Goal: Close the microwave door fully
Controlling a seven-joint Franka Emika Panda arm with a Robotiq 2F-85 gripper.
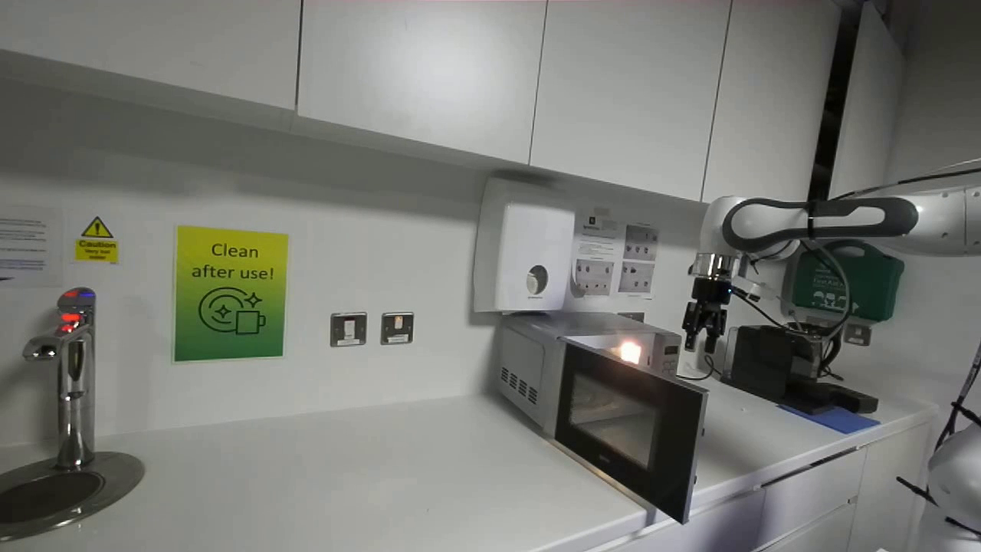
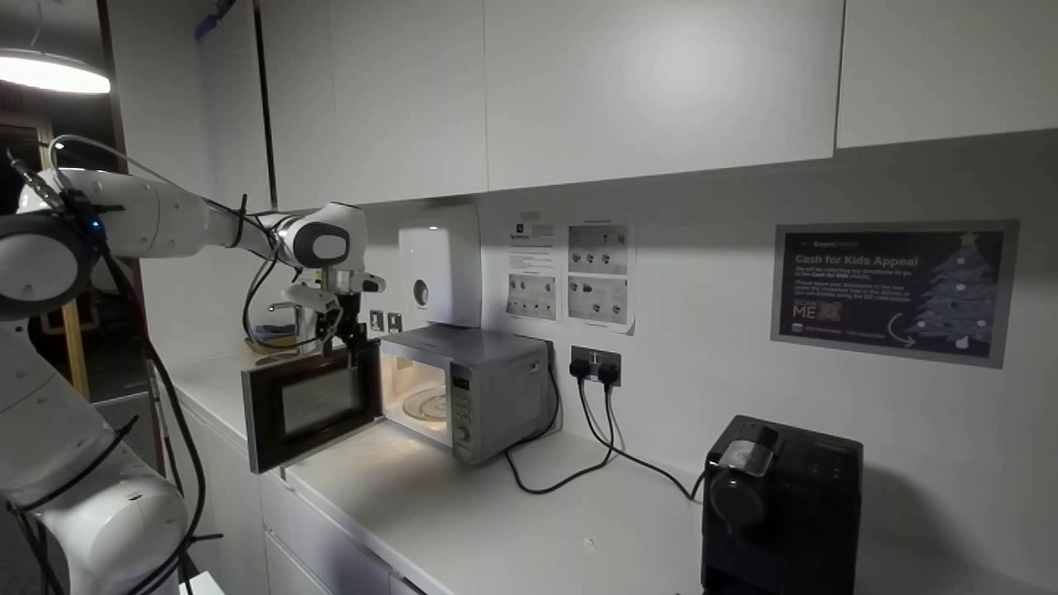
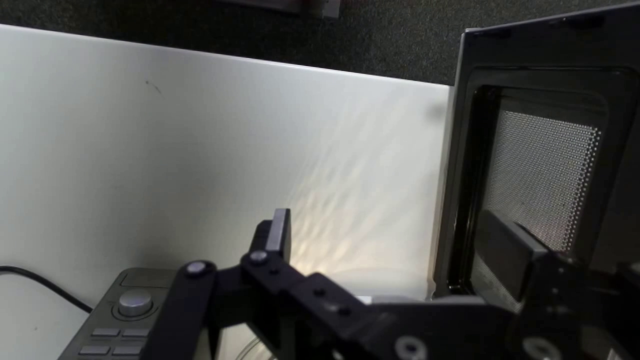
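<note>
The silver-grey microwave (image 1: 529,364) (image 2: 504,397) stands on the counter with its lit interior showing. Its dark-glass microwave door (image 1: 613,418) (image 2: 314,401) is swung wide open and reaches past the counter's front edge. In the wrist view the door (image 3: 542,160) is on the right, its inner side showing, and the control panel (image 3: 132,310) is at the lower left. My gripper (image 1: 700,341) (image 2: 343,347) points down in front of the microwave opening, at about the door's top edge. Its fingers (image 3: 385,235) are wide apart and hold nothing. I cannot tell if the right finger touches the door.
A white counter (image 2: 496,529) runs under the microwave. A black coffee machine (image 1: 759,364) (image 2: 781,496) stands farther along, with black cables (image 2: 537,487) between. A white dispenser (image 1: 533,253) hangs above the microwave, under wall cupboards (image 1: 421,77). A tap (image 1: 77,376) and sink lie on the far side.
</note>
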